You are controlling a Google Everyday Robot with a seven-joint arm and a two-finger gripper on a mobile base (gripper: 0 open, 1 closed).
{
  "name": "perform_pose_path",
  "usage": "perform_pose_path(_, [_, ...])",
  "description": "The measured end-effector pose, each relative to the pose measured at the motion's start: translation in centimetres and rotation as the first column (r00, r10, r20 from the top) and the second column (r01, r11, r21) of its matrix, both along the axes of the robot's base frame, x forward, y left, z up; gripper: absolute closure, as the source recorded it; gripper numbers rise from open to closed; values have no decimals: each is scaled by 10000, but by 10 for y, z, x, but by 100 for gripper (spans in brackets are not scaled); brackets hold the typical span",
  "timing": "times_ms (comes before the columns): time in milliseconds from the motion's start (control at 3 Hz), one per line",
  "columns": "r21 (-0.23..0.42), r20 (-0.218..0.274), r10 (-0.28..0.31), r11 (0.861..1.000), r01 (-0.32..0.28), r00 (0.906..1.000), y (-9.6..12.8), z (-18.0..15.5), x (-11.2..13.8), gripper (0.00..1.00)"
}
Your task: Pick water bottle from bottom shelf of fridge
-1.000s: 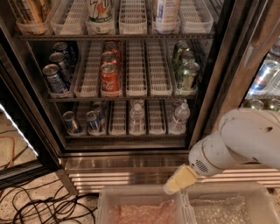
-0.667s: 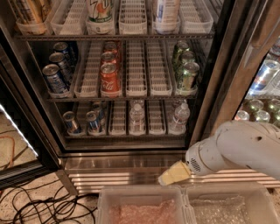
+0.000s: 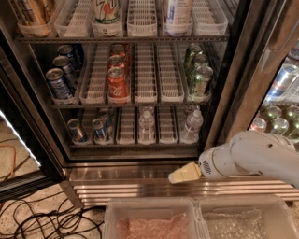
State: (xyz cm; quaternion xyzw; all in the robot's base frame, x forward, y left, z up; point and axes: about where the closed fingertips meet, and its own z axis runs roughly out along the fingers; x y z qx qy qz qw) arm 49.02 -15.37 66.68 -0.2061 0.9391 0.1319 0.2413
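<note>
While the gripper (image 3: 183, 174) hangs low on the R side, in front of the fridge's (image 3: 230, 93) shiny ribbed steel base (image 3: 140, 189), it holds nothing. Its pale yellow tip points L & a bit down. Can't tell if the pincer is spread or pressed together; it looks like one pale lump. The fat white arm (image 3: 254, 156) comes in from the R edge.

The water bottle (image 3: 146, 125) stands up straight on the bottom shelf (image 3: 135, 145). It sits in the mid lane, near the front, w/ a white cap on top. A 2nd water bottle (image 3: 192, 126) stands in the lane furthest R, close to the fridge wall. One white lane tray (image 3: 167, 126) lies between the 2 bottles. The gripper is lower than both & not touching them. It is nearer the 2nd water bottle.

On the L side of the same shelf stand small blue cans (image 3: 99, 130).

One shelf up there are dark blue cans (image 3: 58, 84) at the L, orange cans (image 3: 117, 81) in the mid & green cans (image 3: 201, 79) at the R. Higher still you can see the btm of a green soda bottle (image 3: 107, 10) & a white bottle (image 3: 177, 11).

At the very btm of the view, 2 clear plastic bins (image 3: 150, 205) sit side by side. Black cables (image 3: 46, 219) curl on the floor at the L.
</note>
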Motion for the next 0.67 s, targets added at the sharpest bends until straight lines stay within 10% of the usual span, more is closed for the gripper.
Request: perform_pose_path(667, [339,36,-57,9994,56,10000,6,-2,3,0])
